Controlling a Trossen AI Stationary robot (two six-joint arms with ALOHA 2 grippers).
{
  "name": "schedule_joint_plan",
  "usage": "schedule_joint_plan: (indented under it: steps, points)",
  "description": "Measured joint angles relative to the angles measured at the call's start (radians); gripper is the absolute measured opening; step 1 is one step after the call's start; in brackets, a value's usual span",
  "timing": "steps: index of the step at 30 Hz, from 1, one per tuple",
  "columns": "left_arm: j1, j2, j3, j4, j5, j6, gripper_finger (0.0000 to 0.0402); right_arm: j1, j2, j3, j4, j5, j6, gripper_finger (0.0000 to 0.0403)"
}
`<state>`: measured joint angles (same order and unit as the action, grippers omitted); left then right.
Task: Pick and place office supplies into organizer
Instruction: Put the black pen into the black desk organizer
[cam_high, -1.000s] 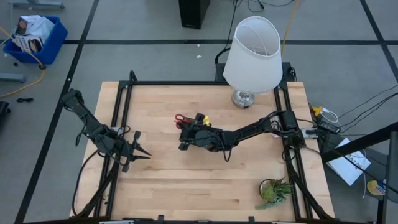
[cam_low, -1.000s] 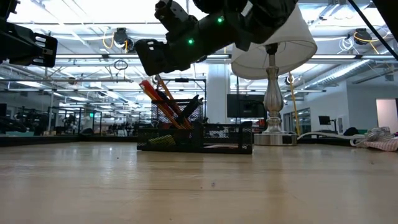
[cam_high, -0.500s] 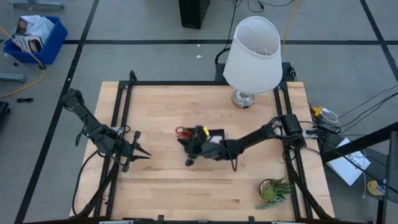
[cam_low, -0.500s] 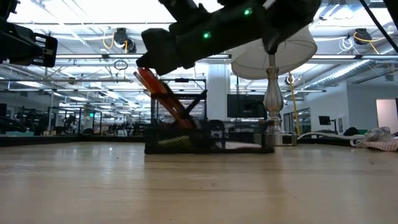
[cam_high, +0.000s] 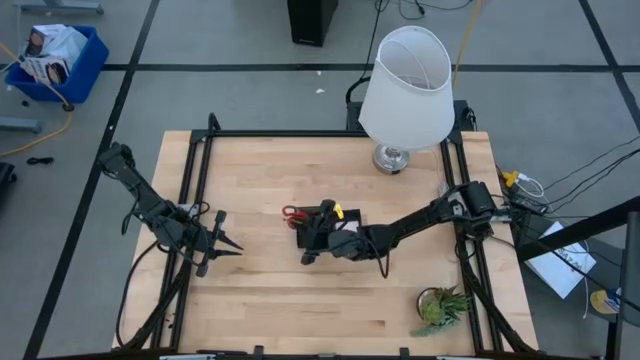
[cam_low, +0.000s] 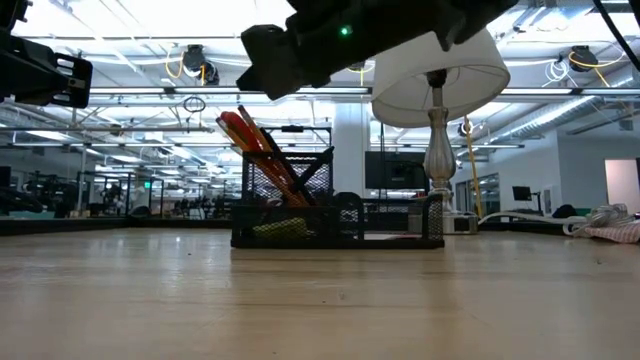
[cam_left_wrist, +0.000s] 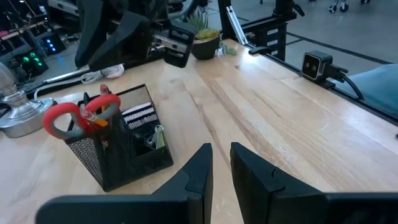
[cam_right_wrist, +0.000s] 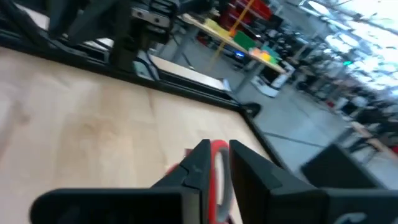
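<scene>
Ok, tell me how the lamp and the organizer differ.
The lamp stands at the table's far edge; the organizer sits mid-table under the right gripper.
The lamp has a white shade on a silvery stem and rises well above the black mesh organizer in the low view.
The organizer holds red-handled scissors; the lamp holds nothing.
Both rest upright on the wooden table.

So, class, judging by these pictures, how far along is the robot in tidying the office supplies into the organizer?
Nearly done, it seems. The organizer already holds the red-handled scissors, pencils and smaller items. In hand: nothing visibly; the right gripper hangs just above the organizer, fingers narrowly apart, while the left gripper waits at the table's left side. Left: no loose supplies show on the table, so little beyond pulling the arm back.
</scene>
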<state>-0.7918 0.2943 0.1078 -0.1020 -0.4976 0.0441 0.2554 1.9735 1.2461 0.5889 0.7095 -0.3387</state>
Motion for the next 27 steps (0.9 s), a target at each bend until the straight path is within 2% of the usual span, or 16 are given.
schedule_joint_plan:
  steps: [5, 8, 11, 14, 16, 18, 21, 27]
  points:
    - [0.000, 0.000, 0.000, 0.000, 0.000, 0.000, 0.0063, 0.003, -0.003, 0.000, 0.023, 0.098, -0.066, 0.0082]
    - [0.000, 0.000, 0.000, 0.000, 0.000, 0.000, 0.0063, 0.011, -0.026, 0.000, 0.005, 0.097, -0.044, 0.0105]
    - [0.000, 0.000, 0.000, 0.000, 0.000, 0.000, 0.0063, 0.029, -0.060, 0.003, -0.059, -0.072, 0.038, 0.0118]
    - [0.000, 0.000, 0.000, 0.000, 0.000, 0.000, 0.0063, 0.034, -0.095, 0.002, -0.215, -0.276, 0.149, 0.0120]
    - [0.000, 0.000, 0.000, 0.000, 0.000, 0.000, 0.0063, 0.026, -0.135, -0.018, -0.297, -0.363, 0.212, 0.0117]
    - [0.000, 0.000, 0.000, 0.000, 0.000, 0.000, 0.0063, 0.017, -0.199, -0.072, -0.305, -0.401, 0.262, 0.0111]
    - [0.000, 0.000, 0.000, 0.000, 0.000, 0.000, 0.0063, 0.010, -0.318, -0.221, -0.230, -0.401, 0.326, 0.0098]
    - [0.000, 0.000, 0.000, 0.000, 0.000, 0.000, 0.0063, 0.031, -0.533, -0.629, 0.249, -0.427, 0.350, 0.0077]
